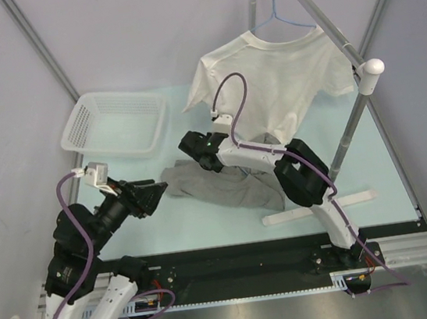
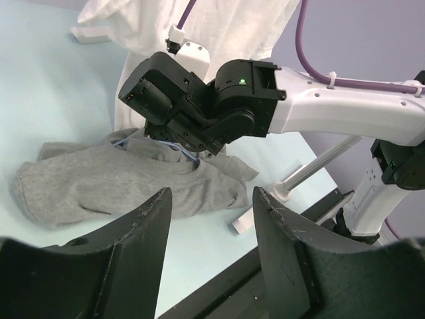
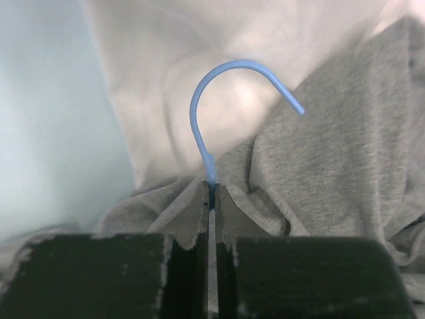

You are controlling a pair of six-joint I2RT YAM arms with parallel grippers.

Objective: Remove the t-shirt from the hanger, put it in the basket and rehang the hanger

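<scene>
A grey t-shirt (image 1: 218, 184) lies crumpled on the table with a blue wire hanger (image 3: 239, 63) in it; the hook sticks out of its neck. My right gripper (image 3: 211, 189) is shut on the hanger's neck just below the hook, low over the shirt (image 3: 345, 146). In the top view the right gripper (image 1: 201, 155) sits at the shirt's far edge. My left gripper (image 1: 156, 190) is open and empty, above the table left of the shirt (image 2: 99, 183), jaws about half apart (image 2: 211, 199). A white t-shirt (image 1: 274, 81) hangs on another blue hanger (image 1: 281, 17) on the rack.
A white plastic basket (image 1: 114, 125) stands at the back left. The clothes rack's pole (image 1: 350, 122) and white base (image 1: 322, 206) stand on the right, close to the right arm. The white shirt's hem hangs right behind the right gripper (image 2: 192, 100).
</scene>
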